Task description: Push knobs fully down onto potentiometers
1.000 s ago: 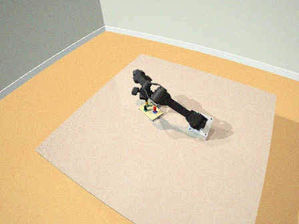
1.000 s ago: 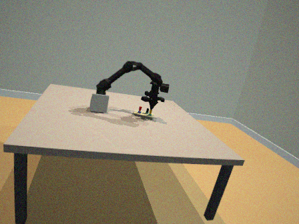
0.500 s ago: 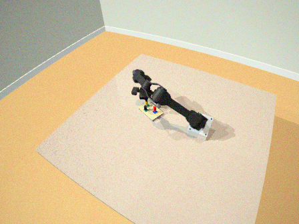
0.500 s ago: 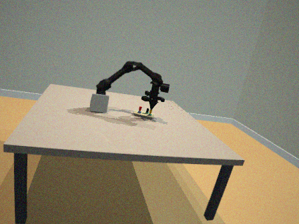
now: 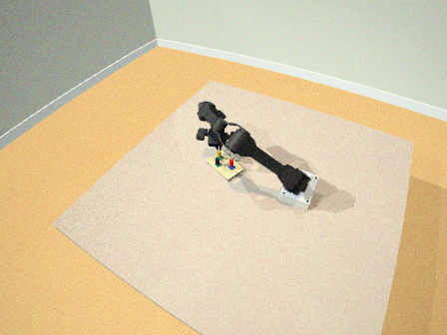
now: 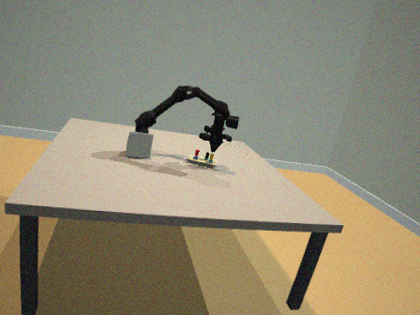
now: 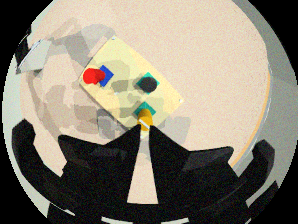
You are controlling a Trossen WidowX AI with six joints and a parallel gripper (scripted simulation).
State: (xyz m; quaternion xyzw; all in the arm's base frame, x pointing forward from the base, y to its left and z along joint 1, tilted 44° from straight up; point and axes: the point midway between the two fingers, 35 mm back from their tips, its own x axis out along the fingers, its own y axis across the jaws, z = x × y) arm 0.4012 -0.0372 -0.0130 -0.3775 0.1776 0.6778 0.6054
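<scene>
The pale circuit board (image 5: pixel 235 172) (image 6: pixel 201 161) (image 7: pixel 127 59) stands on the table near the middle. It carries a red knob (image 5: pixel 230 162) (image 6: pixel 197 152) (image 7: pixel 92 75) on a blue potentiometer (image 7: pixel 107 74), a dark knob (image 7: pixel 147 84) (image 6: pixel 206 155), and a yellow knob (image 7: pixel 144 116) (image 6: pixel 211 156) on a teal potentiometer (image 7: pixel 149 108). My gripper (image 5: pixel 219 151) (image 6: pixel 213 148) (image 7: pixel 145 128) points straight down just over the yellow knob. Its fingertips are almost together, with only a thin wedge of gap, and hold nothing. Whether the tips touch the knob I cannot tell.
The arm's grey base block (image 5: pixel 300 193) (image 6: pixel 139 145) stands on the table (image 5: pixel 150 224) (image 6: pixel 94 187) beside the board. The arm arches over from it to the board. An orange floor surrounds the table.
</scene>
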